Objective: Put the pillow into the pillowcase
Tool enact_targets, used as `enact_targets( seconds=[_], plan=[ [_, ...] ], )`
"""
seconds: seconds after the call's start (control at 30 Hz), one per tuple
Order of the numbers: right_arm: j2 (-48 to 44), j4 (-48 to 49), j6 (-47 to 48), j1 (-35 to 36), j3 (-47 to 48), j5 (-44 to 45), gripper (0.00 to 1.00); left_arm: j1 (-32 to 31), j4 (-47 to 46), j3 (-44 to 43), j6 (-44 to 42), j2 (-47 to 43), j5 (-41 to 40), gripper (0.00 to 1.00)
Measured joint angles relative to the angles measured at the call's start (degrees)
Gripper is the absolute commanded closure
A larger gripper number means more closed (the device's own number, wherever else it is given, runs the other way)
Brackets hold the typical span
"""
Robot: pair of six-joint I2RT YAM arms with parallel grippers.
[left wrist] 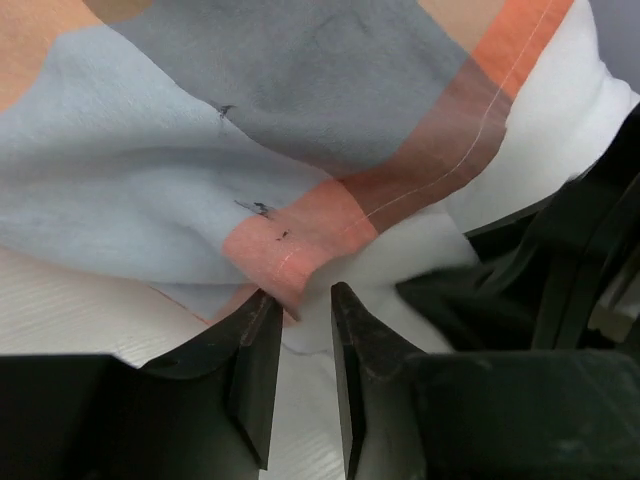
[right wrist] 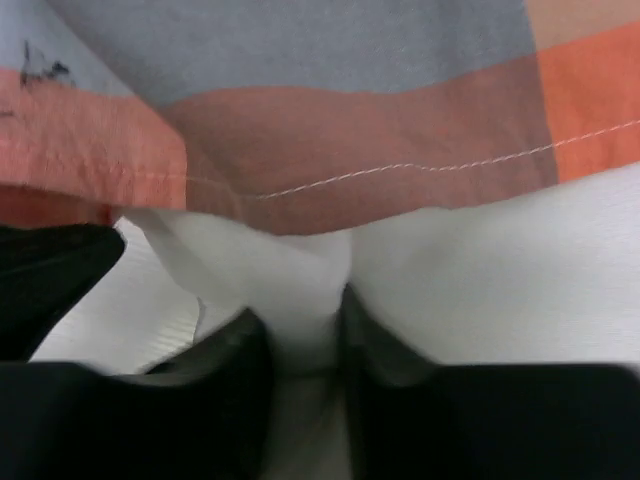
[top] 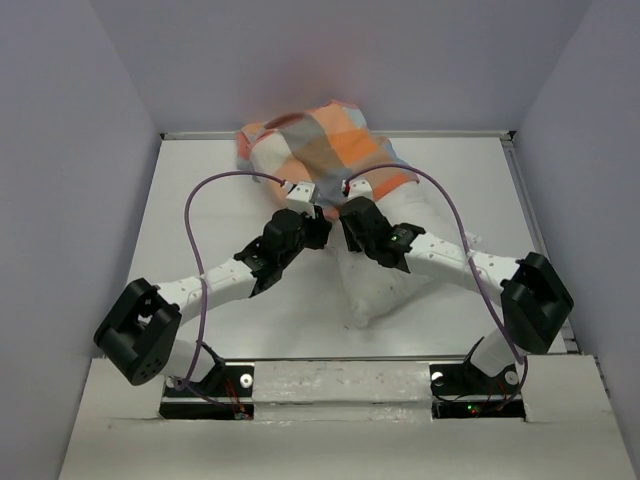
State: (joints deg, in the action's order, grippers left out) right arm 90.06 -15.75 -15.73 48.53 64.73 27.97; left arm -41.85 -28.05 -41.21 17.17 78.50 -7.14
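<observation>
The checked pillowcase [top: 325, 145] lies bunched at the table's far middle. The white pillow [top: 385, 285] sticks out of its near opening toward the right arm. My left gripper [top: 320, 218] is at the pillowcase's hem. In the left wrist view the gripper [left wrist: 298, 295] has its jaws a little apart, and the orange hem [left wrist: 290, 255] touches only the left fingertip [left wrist: 262, 325]. My right gripper [top: 343, 216] is just beside it. In the right wrist view it [right wrist: 297, 320] is shut on a pinch of white pillow [right wrist: 480, 280] just below the pillowcase hem [right wrist: 350, 120].
The white table [top: 220, 200] is boxed in by grey walls at the left, right and back, with a metal rail [top: 520, 190] along the right edge. Purple cables [top: 195, 260] arch over both arms. The two grippers almost touch.
</observation>
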Motion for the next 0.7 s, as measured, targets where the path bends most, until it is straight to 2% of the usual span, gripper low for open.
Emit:
enact_targets(
  seconds=[0.1,0.3,0.37,0.5,0.7],
  plan=[
    [-0.2,1.2,-0.3,-1.9,-1.0,-0.8,0.99,0.1,0.0,0.0,-0.1,0.0,0.3,0.63],
    [-5.5,3.6,-0.5,-3.6,-4.6,-1.7,1.00,0.9,0.0,-1.9,-0.8,2.3,-0.2,0.62],
    [-6.7,4.1,-0.5,-3.6,-5.6,-2.3,1.00,1.1,0.0,-2.8,-1.2,3.5,-0.5,0.68],
    [-8.3,5.3,-0.5,-3.6,-7.2,-3.2,1.00,1.1,0.1,-3.1,-1.9,4.6,-1.1,1.00],
    [-10.1,10.1,-1.2,-4.0,-9.9,-6.6,1.00,-0.1,1.1,-3.2,-0.9,3.2,2.0,1.00]
  ],
)
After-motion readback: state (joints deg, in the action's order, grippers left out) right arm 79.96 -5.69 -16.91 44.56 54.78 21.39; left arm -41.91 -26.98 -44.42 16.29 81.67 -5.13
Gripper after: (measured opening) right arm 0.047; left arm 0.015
